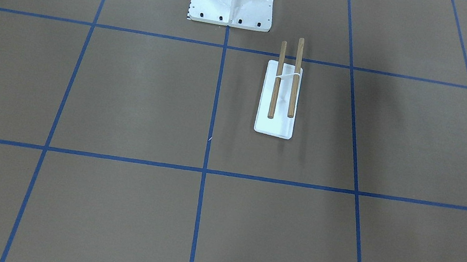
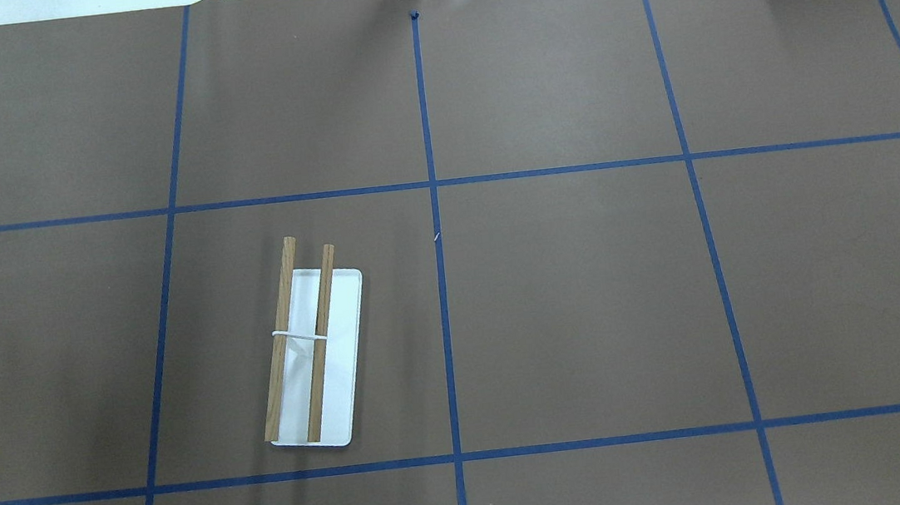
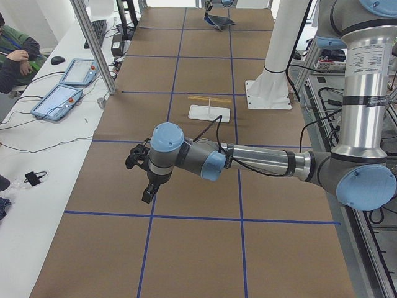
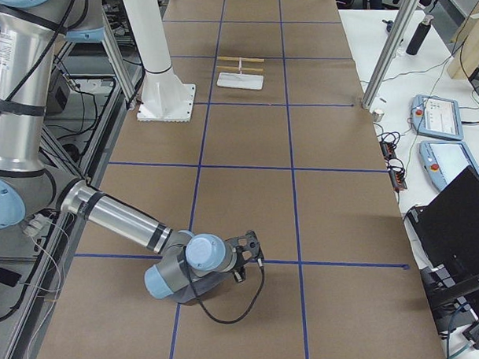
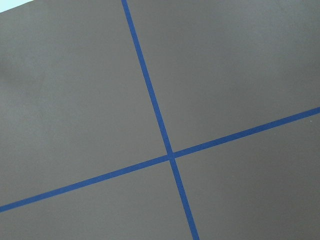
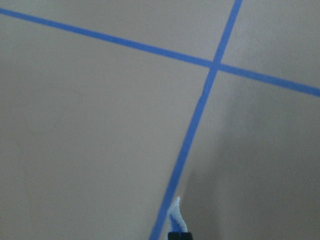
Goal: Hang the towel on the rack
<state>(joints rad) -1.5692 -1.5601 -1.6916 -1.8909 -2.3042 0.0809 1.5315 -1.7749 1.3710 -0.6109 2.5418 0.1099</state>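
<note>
The rack (image 1: pixel 273 126) stands on the brown table, its white base carrying two wooden rails (image 1: pixel 277 81). It also shows in the overhead view (image 2: pixel 344 356) and both side views (image 3: pixel 209 113) (image 4: pixel 240 80). Nothing hangs on it. The towel is in my right gripper: a small blue and white tip (image 6: pixel 176 217) shows at the bottom of the right wrist view, and a dark shape (image 3: pixel 218 22) hangs by the far arm. My left gripper (image 3: pixel 144 180) hovers over the table, far from the rack. My right gripper (image 4: pixel 248 246) is low over a tape crossing. I cannot tell whether the left one is open or shut; the right one is shut.
The white bolted pedestal (image 1: pixel 231 6) stands behind the rack. Blue tape lines (image 2: pixel 433 204) grid the table. Aluminium posts (image 3: pixel 93 43) (image 4: pixel 392 40), control tablets (image 3: pixel 62 99) (image 4: pixel 438 113) and a seated person (image 3: pixel 15 56) are along the operators' side.
</note>
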